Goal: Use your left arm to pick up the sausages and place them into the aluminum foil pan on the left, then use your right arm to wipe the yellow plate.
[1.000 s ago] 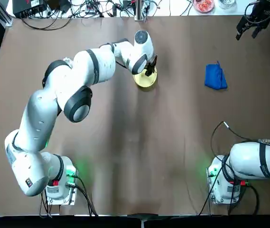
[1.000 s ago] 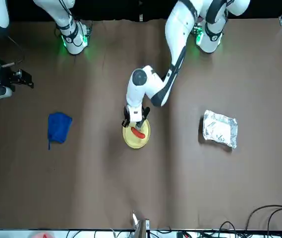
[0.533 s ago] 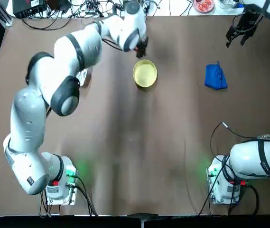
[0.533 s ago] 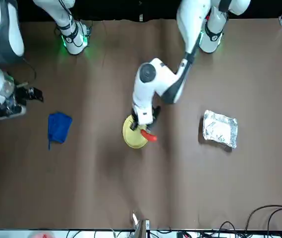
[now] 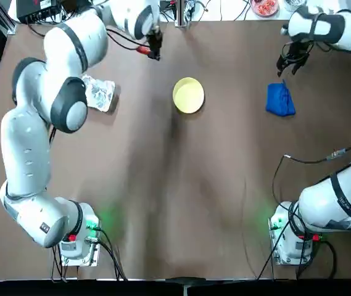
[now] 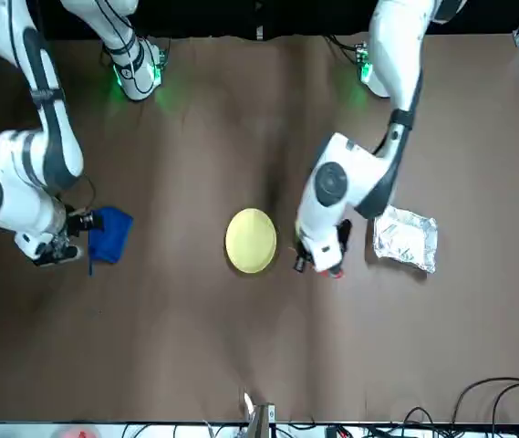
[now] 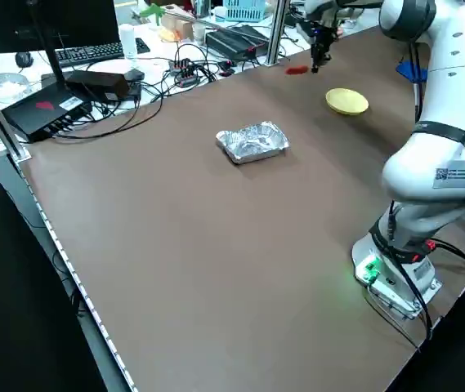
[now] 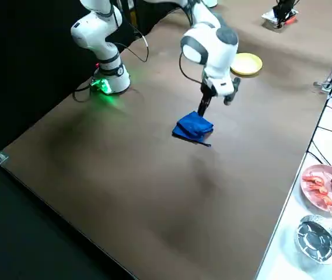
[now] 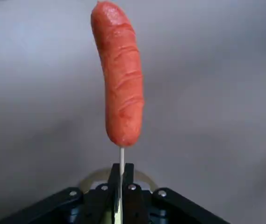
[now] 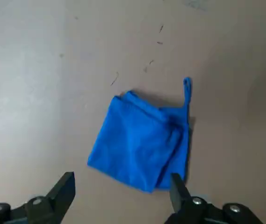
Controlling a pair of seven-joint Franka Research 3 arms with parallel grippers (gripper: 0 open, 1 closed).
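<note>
Away from the yellow plate (image 5: 188, 95) and toward the aluminum foil pan (image 6: 405, 239) I have carried my left gripper (image 9: 122, 164), and my right gripper (image 10: 122, 177) has come in from the side to the blue cloth (image 10: 140, 140). My left fingers are closed on a thin stick (image 9: 122, 158), with the sausage (image 9: 121, 77) on its end beyond my tips; how far the stick runs down between them I cannot make out. From the front, the left gripper hangs between plate and pan, hiding all but a red sliver of sausage; the left side view shows the piece whole.

My right fingers are spread wide, holding nothing, above the cloth. The front view covers part of that cloth with my own gripper, and whether I touch it I cannot tell.

My left arm covers the pan's outer edge from overhead, and the right side view shows little of it behind the dark left gripper. The plate lies bare on the table (image 5: 224, 185), between my two grippers. Overhead, the picture's edge cuts off part of my right arm.
</note>
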